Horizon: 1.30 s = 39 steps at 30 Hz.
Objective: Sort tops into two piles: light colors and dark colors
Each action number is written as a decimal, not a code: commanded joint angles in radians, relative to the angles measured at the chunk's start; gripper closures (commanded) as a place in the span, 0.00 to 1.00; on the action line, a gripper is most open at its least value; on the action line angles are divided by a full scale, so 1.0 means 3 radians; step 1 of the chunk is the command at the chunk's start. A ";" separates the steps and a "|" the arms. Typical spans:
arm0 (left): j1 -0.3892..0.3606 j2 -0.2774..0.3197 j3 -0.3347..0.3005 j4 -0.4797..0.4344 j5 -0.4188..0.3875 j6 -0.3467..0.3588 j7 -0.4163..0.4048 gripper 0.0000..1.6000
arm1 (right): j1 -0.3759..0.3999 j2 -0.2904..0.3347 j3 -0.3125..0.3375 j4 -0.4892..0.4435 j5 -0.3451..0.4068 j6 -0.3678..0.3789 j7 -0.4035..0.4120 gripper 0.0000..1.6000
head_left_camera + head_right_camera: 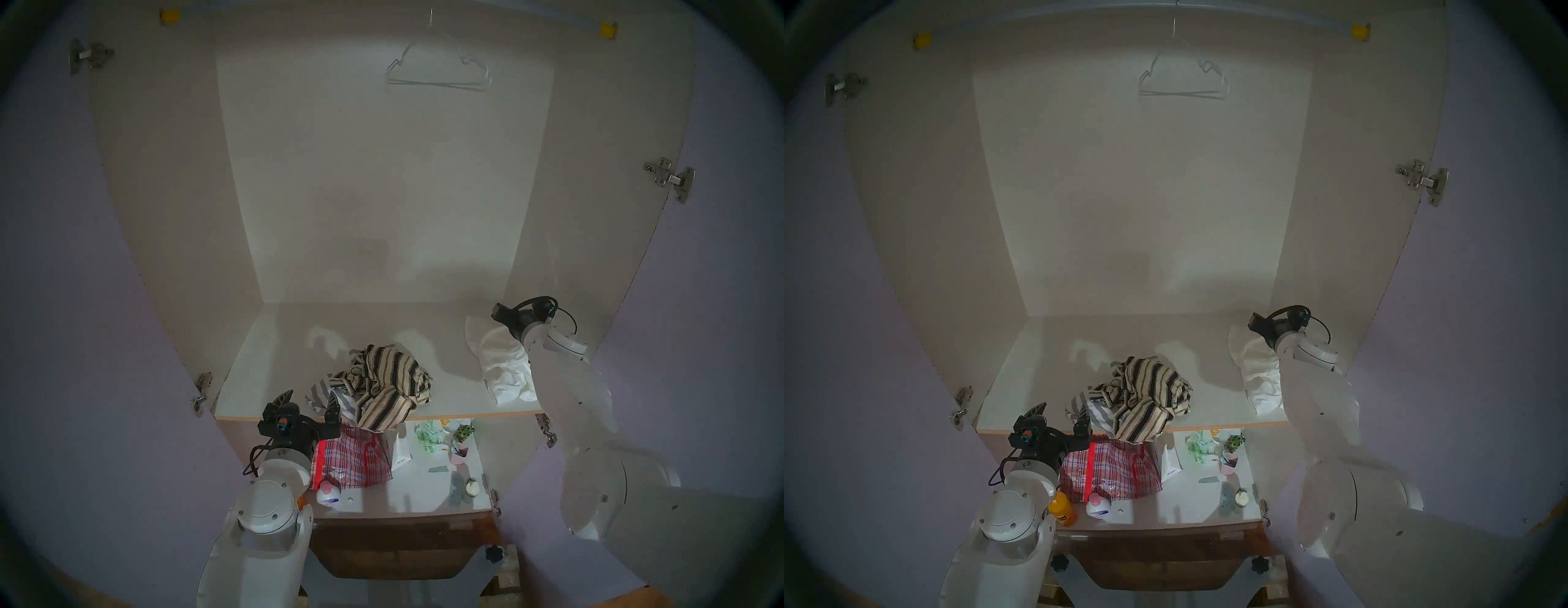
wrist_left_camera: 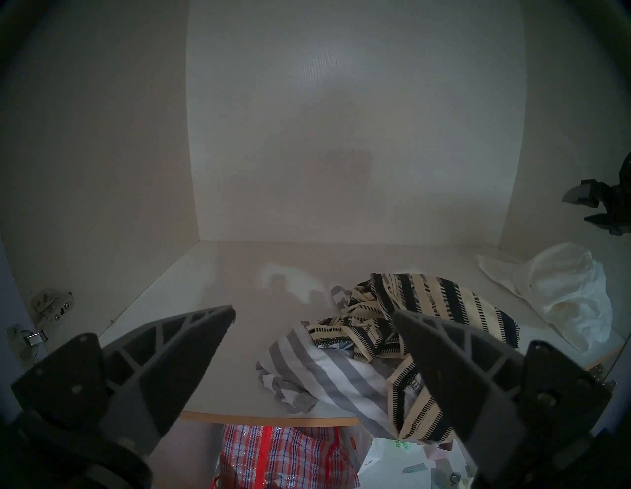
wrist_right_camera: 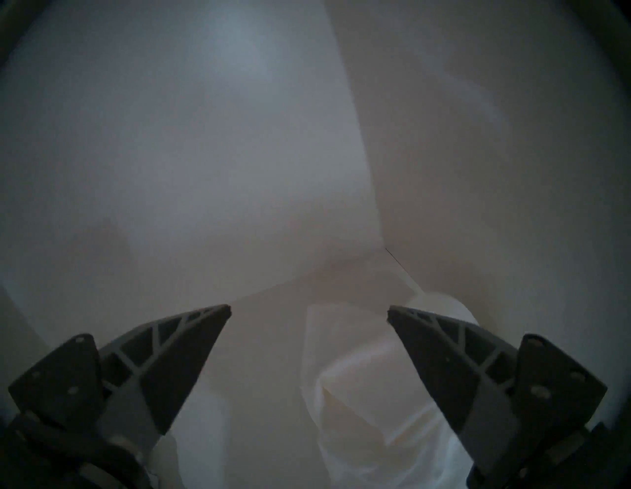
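A cream top with black stripes lies heaped on a white top with grey stripes at the front middle of the white shelf; part of the cream top hangs over the front edge. My left gripper is open and empty just in front of the shelf edge, left of this heap. A plain white top lies crumpled at the shelf's right side. My right gripper is open and empty above the white top's far end, near the back right corner.
A red checked plastic bag sits on the lower shelf under the striped heap, with bottles, cups and small items beside it. A wire hanger hangs from the rail above. Wardrobe walls close in left, right and behind.
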State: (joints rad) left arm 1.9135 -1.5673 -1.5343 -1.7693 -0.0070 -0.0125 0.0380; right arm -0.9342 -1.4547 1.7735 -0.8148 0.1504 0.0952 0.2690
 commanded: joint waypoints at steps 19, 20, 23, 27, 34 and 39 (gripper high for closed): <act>-0.0951 0.0388 0.0532 0.0819 0.0547 -0.0155 -0.0079 0.00 | -0.0736 -0.0099 0.0053 -0.1496 -0.0162 0.0436 -0.0288 0.00; -0.0989 0.0423 0.0559 0.0824 0.0497 -0.0122 -0.0176 0.00 | -0.0735 -0.0100 0.0053 -0.1495 -0.0164 0.0435 -0.0290 0.00; -0.1103 0.0543 0.0646 0.0862 0.0399 -0.0010 -0.0389 0.00 | -0.0734 -0.0104 0.0055 -0.1495 -0.0167 0.0434 -0.0293 0.00; -0.1230 0.0635 0.0650 0.0894 0.0230 0.0117 -0.0719 0.00 | -0.0733 -0.0106 0.0057 -0.1495 -0.0171 0.0434 -0.0295 0.00; -0.1514 0.0610 0.0792 0.1085 0.0427 0.0332 -0.0792 0.00 | -0.0732 -0.0109 0.0061 -0.1494 -0.0175 0.0434 -0.0294 0.00; -0.1635 0.0614 0.0957 0.1135 0.0504 0.0465 -0.0880 0.00 | -0.0732 -0.0110 0.0062 -0.1494 -0.0177 0.0434 -0.0294 0.00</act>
State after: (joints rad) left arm 1.4619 -1.3671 -1.2834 -1.4285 0.1221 0.0847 -0.2061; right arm -1.1792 -1.4894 1.7940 -1.2395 0.0946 0.2343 0.1771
